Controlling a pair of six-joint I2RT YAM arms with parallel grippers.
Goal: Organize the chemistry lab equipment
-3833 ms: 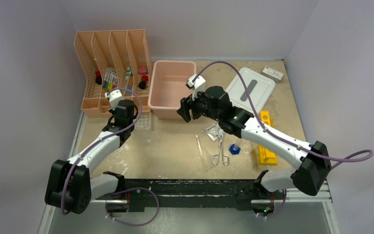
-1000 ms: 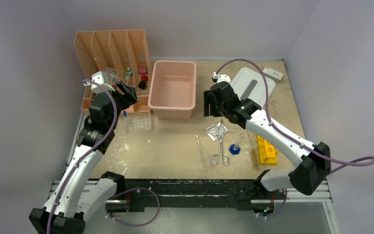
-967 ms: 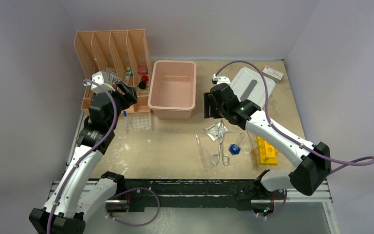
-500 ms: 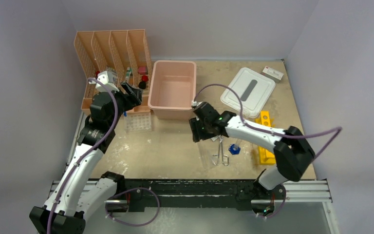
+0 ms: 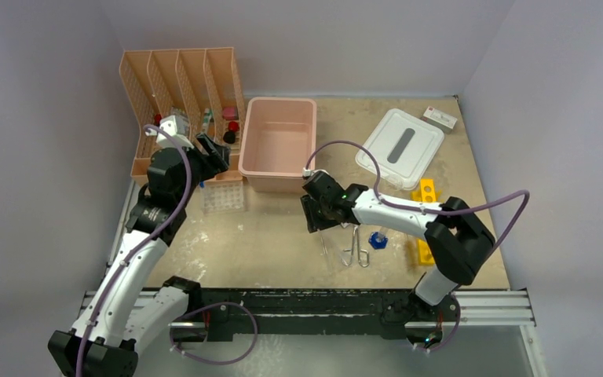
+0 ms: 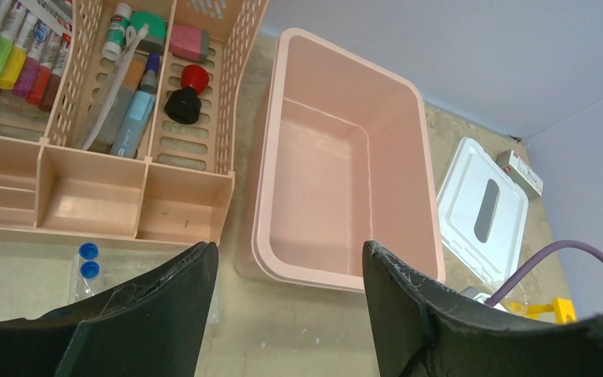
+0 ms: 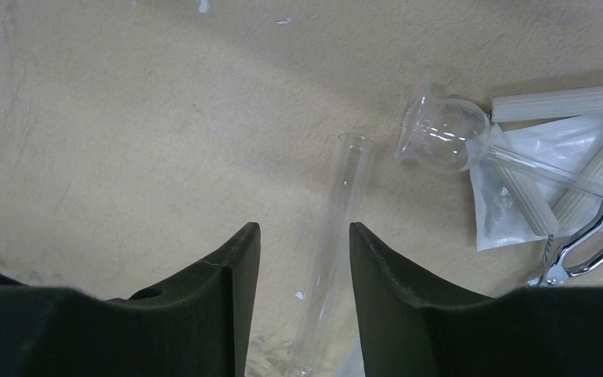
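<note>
My right gripper (image 5: 314, 217) (image 7: 305, 229) hangs low over the table, open. A thin clear rod (image 7: 338, 236) lies between its fingers, and neither finger touches it. To the right lie a small glass bulb (image 7: 440, 137), a small clear bag (image 7: 518, 196) and metal forceps (image 5: 356, 243) (image 7: 589, 243). A blue-capped tube (image 5: 378, 238) and a yellow rack (image 5: 426, 188) sit further right, the rack partly behind the arm. My left gripper (image 5: 213, 153) (image 6: 286, 247) is open and empty, raised near the clear tube tray (image 5: 224, 196) (image 6: 86, 263).
The pink bin (image 5: 279, 141) (image 6: 338, 181) stands at the back centre, with its white lid (image 5: 399, 148) (image 6: 483, 208) to the right. The peach organizer (image 5: 180, 102) (image 6: 86, 118) holds markers and bottles at the back left. A small white box (image 5: 440, 118) lies in the far right corner.
My right arm has drawn back and down onto the table over the clear rods, and its jaws have narrowed. My left arm has risen, and its jaws have opened.
</note>
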